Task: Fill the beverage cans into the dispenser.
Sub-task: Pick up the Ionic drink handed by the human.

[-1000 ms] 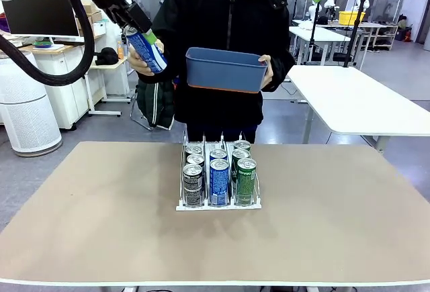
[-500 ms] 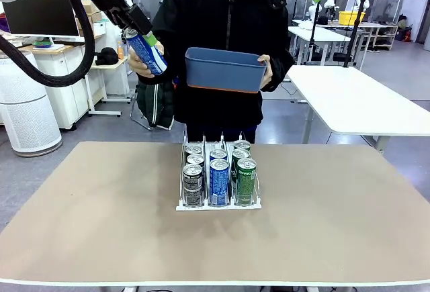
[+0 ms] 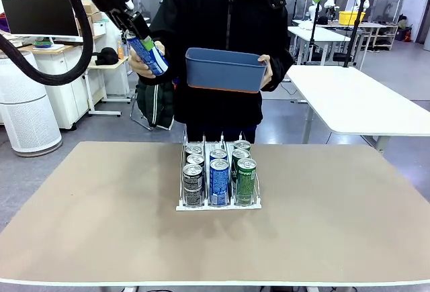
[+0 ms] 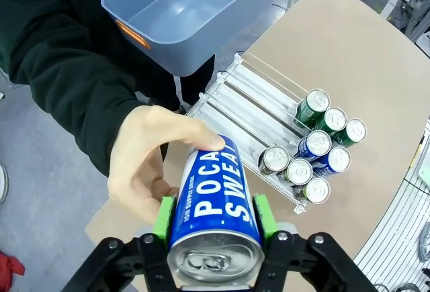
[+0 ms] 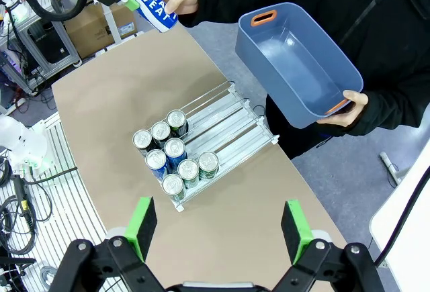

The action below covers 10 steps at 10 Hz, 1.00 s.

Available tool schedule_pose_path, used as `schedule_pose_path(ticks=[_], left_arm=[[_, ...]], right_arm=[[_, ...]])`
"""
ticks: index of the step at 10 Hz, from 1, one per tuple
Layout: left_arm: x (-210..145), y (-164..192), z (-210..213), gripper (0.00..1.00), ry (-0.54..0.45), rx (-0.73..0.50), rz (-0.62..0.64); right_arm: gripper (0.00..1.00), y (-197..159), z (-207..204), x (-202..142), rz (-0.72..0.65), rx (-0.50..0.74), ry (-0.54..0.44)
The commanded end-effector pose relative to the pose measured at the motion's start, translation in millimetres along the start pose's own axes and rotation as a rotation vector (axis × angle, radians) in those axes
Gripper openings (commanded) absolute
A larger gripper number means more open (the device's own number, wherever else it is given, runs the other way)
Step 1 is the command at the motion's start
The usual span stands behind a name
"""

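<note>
A blue beverage can [image 3: 149,54] hangs high at the left, beyond the table's far edge, with my left gripper [image 3: 138,33] shut on its top end. The person's hand [image 3: 136,64] still holds its lower end. In the left wrist view the green pads [image 4: 163,218] press both sides of this can [image 4: 213,201], and the hand [image 4: 144,164] wraps around it. The white dispenser [image 3: 181,205] stands mid-table with several cans [image 3: 219,179] at its near end. My right gripper [image 5: 218,228] is open high at the right.
The person stands at the far side and holds an empty blue bin [image 3: 225,69] in the other hand, above the dispenser's far end. The lanes' far half [image 4: 238,97] has no cans in it. A white table [image 3: 356,101] stands at the back right.
My left gripper's fingers have closed onto the blue can, which shifted slightly. The person's hand stays on the can. The right arm has not moved.
</note>
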<state>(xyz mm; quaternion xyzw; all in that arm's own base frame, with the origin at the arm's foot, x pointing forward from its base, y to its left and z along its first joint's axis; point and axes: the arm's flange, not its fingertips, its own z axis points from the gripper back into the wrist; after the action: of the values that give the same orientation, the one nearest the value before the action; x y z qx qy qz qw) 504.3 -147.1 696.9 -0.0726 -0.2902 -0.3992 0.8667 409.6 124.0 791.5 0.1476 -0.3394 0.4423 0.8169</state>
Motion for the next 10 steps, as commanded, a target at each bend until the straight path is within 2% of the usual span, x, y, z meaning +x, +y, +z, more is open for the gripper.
schedule_pose_path(ticks=[1,2,3,10], left_arm=[[-3.6,1.3,0.6,0.11,0.019,0.025,0.017],[-3.7,1.5,1.2,0.02,0.022,0.026,0.017],[-3.8,2.7,1.5,0.0,0.024,0.032,0.014],[-0.5,2.0,3.0,0.0,0.008,0.02,0.004]], right_arm=[[0.99,-0.7,-0.9,-0.6,-0.007,0.005,-0.009],[0.99,-0.7,-0.9,-0.6,-0.007,0.005,-0.009],[0.99,-0.7,-0.9,-0.6,-0.007,0.005,-0.009],[0.99,-0.7,-0.9,-0.6,-0.007,0.005,-0.009]])
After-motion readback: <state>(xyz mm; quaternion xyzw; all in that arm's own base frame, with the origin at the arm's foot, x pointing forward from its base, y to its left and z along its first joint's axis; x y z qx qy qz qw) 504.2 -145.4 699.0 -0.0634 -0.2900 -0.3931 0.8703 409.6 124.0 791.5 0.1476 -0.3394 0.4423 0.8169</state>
